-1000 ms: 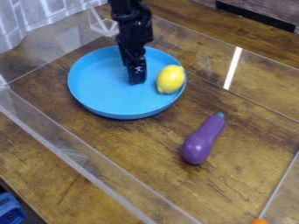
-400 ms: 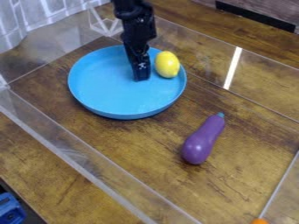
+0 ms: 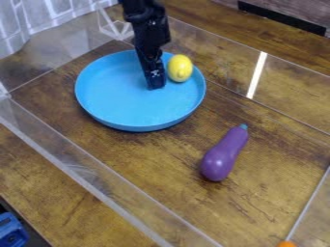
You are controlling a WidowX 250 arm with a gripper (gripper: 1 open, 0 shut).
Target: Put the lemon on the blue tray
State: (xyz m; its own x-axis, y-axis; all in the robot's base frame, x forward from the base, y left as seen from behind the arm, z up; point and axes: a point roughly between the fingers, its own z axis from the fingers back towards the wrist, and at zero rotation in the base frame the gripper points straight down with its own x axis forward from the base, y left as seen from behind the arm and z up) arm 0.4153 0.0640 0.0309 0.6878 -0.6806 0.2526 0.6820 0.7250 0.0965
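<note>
The lemon (image 3: 179,68) lies at the tray's (image 3: 123,106) far right edge (whether inside the rim, I cannot tell); the eggplant (image 3: 223,153) lies nearer, right of the tray, on the table (image 3: 135,169).

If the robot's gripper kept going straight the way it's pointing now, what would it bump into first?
Probably the blue tray: the gripper points down at it, with the lemon just to one side. How much gap is left, I can't tell from this one view.
</note>
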